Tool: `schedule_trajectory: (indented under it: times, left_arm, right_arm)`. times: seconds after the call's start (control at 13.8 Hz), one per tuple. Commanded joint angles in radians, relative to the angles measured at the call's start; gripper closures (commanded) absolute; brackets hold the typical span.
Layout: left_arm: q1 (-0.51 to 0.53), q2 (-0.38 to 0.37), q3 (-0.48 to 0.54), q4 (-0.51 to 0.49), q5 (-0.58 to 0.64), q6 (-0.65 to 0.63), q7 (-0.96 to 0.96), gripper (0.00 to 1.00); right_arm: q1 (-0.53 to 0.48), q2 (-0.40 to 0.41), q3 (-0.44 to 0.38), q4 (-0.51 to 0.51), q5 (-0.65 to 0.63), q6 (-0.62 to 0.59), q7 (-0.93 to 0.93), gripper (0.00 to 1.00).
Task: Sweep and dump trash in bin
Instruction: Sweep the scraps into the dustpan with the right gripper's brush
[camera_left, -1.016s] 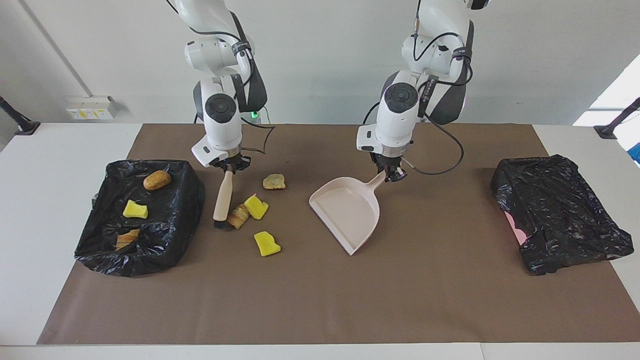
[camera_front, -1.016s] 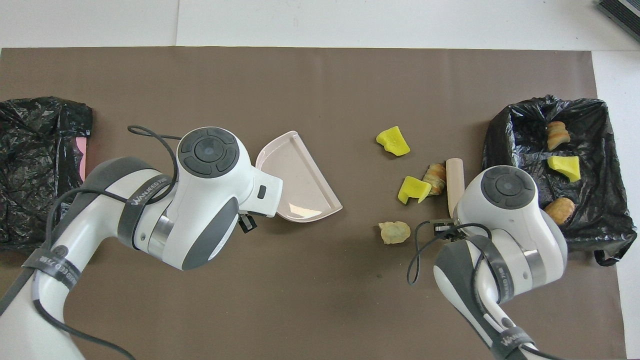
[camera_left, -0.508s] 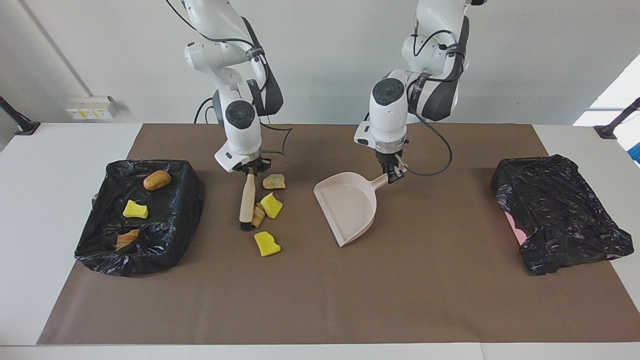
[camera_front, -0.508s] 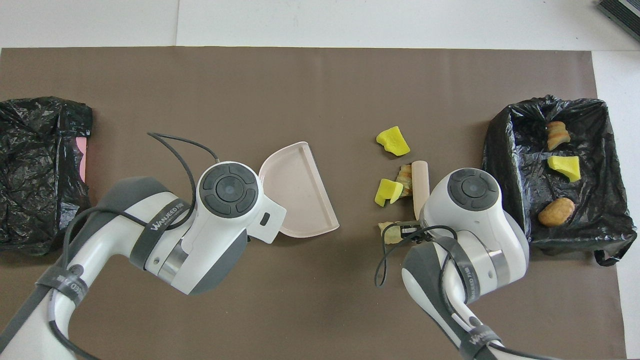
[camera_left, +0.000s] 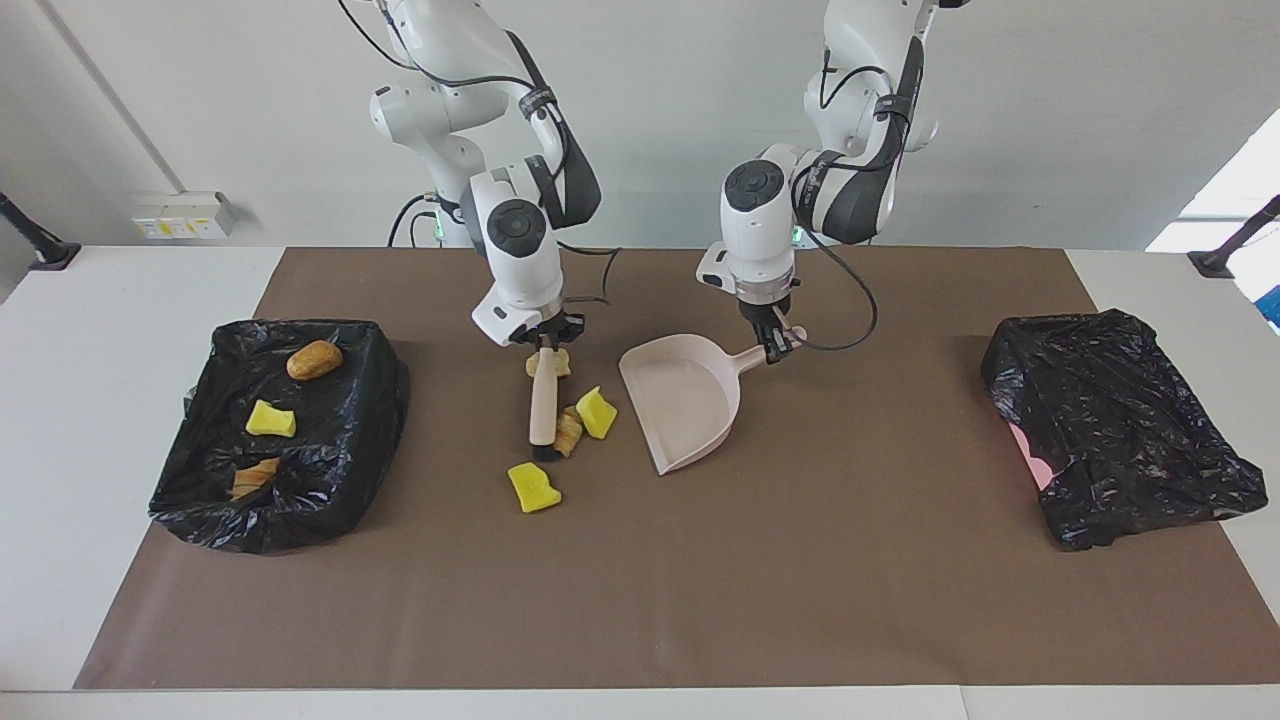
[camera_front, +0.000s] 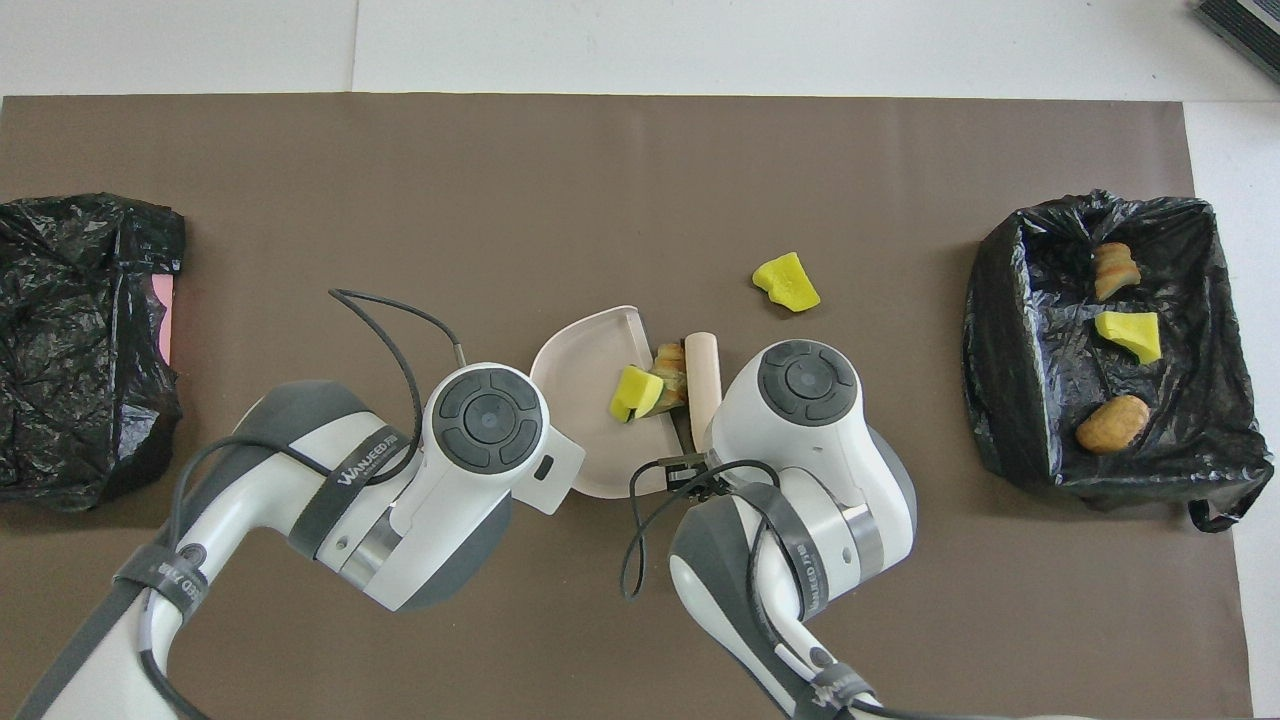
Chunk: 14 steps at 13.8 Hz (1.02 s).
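Though the chunks look light and spongy, apt to tumble or skid off rather than slide neatly, the brush is the right way to move them, so nothing should pinch them directly.

In the facing view, with the dustpan as landmark: the left gripper is clenched on the dustpan's handle, and the right gripper grasps the brush's wooden handle, bristles down on the mat beside the pan's open lip. A yellow chunk and a striped brown chunk sit between brush and lip, touching or nearly so. A tan chunk lies by the brush's upper handle, partly hidden by the gripper. A second yellow chunk lies farther from the robots than the dustpan, outside the brush's line; I judge it will need its own stroke.

In the overhead view, the yellow chunk and the brown one appear at the pan's lip; whether they are inside I cannot tell. The lined bin, well apart from the dustpan toward the right arm's end, holds three pieces. Another black-bagged bin sits at the left arm's end. Nothing blocks the way to either.
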Motion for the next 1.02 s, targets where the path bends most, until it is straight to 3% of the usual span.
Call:
schedule_trajectory:
  times: [0.0, 0.36, 0.51, 0.94]
  left_arm:
    - [-0.014, -0.037, 0.008, -0.054, 0.020, 0.021, 0.013, 1.00]
    - [-0.014, -0.039, 0.008, -0.056, 0.020, 0.021, 0.013, 1.00]
    - [-0.014, -0.039, 0.008, -0.056, 0.020, 0.020, 0.013, 1.00]
    - [-0.014, -0.039, 0.008, -0.056, 0.020, 0.020, 0.013, 1.00]
  right_arm:
    - [0.012, 0.006, 0.020, 0.036, 0.066, -0.015, -0.127, 1.00]
    - [-0.063, -0.098, 0.011, 0.051, 0.047, -0.291, -0.107, 1.00]
    - [-0.079, -0.164, 0.011, 0.018, -0.020, -0.369, 0.008, 1.00]
    - [-0.099, -0.307, 0.013, -0.195, -0.110, -0.381, 0.372, 1.00]
